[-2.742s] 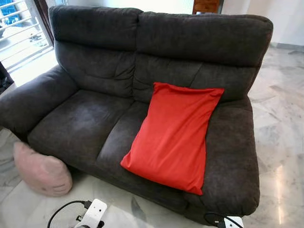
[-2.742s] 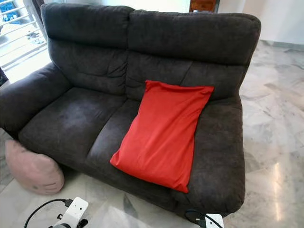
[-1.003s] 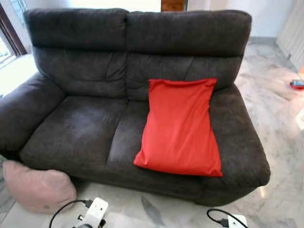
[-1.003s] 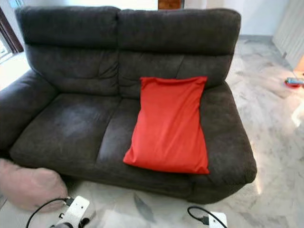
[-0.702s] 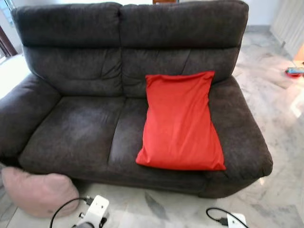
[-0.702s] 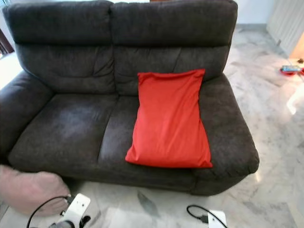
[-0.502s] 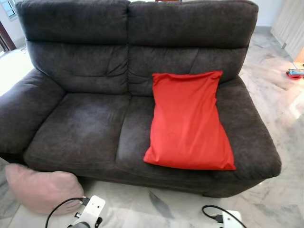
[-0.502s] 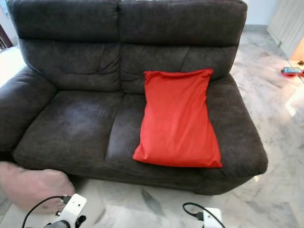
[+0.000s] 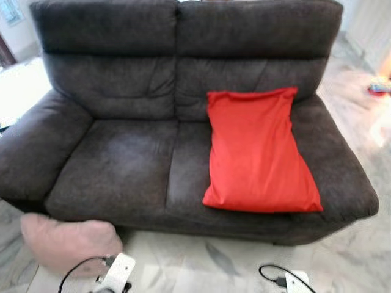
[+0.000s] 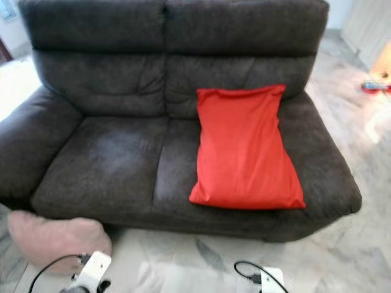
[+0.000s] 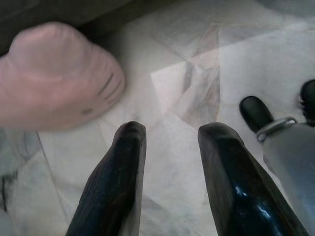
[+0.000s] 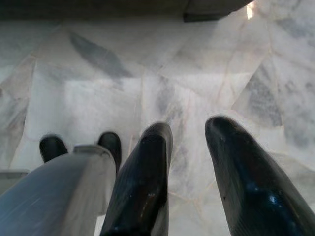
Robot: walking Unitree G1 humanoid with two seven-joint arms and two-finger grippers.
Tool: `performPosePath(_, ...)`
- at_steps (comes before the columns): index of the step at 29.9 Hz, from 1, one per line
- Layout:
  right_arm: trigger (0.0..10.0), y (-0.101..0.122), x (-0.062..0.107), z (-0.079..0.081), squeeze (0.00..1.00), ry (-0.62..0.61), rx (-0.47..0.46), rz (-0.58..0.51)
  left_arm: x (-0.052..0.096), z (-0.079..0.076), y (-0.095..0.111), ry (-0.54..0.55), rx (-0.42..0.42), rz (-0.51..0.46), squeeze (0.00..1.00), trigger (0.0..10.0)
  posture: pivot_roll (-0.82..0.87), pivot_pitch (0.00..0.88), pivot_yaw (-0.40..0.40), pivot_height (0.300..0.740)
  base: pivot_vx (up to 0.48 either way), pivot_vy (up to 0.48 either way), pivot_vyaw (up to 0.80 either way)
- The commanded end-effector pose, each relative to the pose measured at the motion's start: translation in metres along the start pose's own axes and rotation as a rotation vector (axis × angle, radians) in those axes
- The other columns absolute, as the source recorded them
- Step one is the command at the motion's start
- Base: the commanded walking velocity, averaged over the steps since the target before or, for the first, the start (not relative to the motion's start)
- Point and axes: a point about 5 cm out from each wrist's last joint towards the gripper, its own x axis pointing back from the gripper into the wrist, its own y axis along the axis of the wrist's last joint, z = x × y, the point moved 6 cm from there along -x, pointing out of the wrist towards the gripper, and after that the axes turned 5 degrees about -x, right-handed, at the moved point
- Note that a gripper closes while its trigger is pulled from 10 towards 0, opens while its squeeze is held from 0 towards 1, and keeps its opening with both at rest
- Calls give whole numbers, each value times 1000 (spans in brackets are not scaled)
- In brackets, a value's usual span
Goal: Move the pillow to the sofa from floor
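Note:
A pale pink pillow (image 9: 67,241) lies on the marble floor against the front left corner of the dark grey sofa (image 9: 116,159). In the left wrist view the same pink pillow (image 11: 54,73) lies a short way beyond my left gripper (image 11: 170,130), which hangs open above the floor with nothing between its fingers. My right gripper (image 12: 189,128) also hangs open over bare marble. A red pillow (image 9: 256,152) leans on the sofa's right seat against the backrest.
The sofa's left seat (image 9: 122,165) is bare. Marble floor (image 9: 201,262) runs along the sofa's front. A small red object (image 9: 380,88) lies on the floor far right. Bright light comes in at the far left.
The whole picture has shifted: the camera moved, so the sofa and both pillows now sit further right in view. No object itself has moved.

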Motion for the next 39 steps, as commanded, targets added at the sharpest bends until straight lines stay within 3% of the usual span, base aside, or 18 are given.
performPosePath(1,10000,-3,1,6,0,15,-1,8,2,4,-11,11,12,29,0,10000,-24,58,42,740,0,337,0)
performPosePath(34,10000,-9,2,8,0,31,4,25,3,1,-14,1,5,32,0,10000,-25,32,41,740,0,337,0)
performPosePath(39,10000,-13,3,7,0,35,14,38,3,1,-14,-1,4,33,0,10000,-26,28,42,740,0,335,-635)
